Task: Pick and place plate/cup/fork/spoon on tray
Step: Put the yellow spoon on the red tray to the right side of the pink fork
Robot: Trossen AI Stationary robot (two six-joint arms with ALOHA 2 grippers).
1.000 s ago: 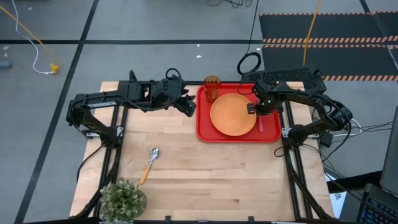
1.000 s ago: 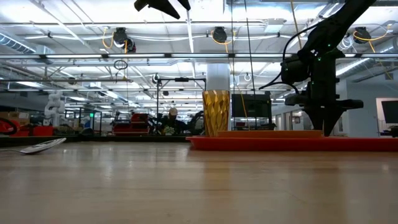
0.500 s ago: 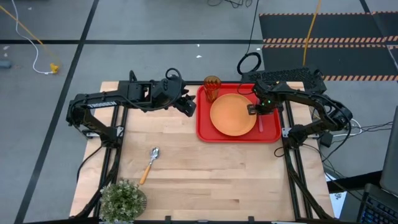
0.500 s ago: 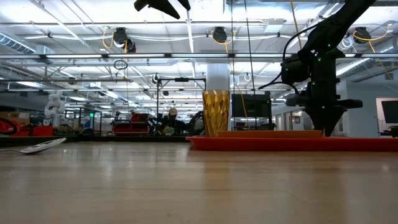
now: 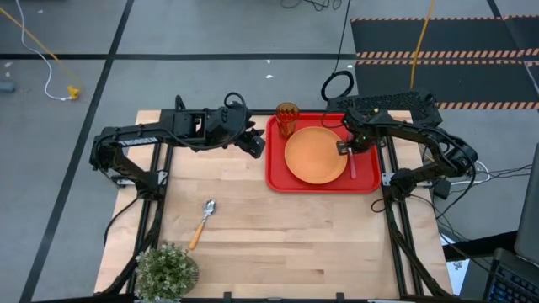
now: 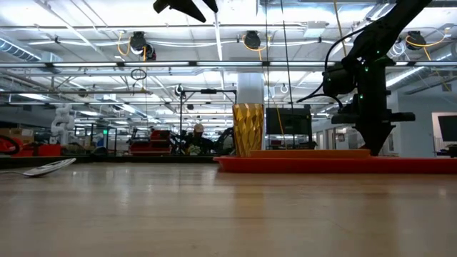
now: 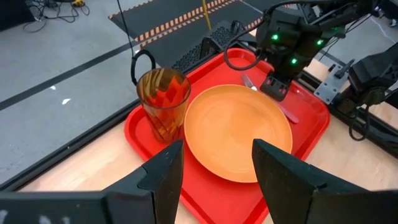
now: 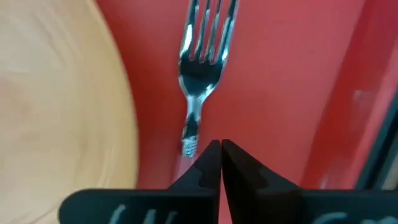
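Fork [image 8: 200,68] lies flat on tray [image 5: 278,178], tines away from closed right jaws; left jaws open.

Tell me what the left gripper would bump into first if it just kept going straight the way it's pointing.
Probably the plate: the open left gripper looks straight at it from beyond the tray's near rim. The cup stands to one side. Depth is unclear, so it might meet the rim first.

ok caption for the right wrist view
Right end effector shut above the fork lying on the tray beside the plate.
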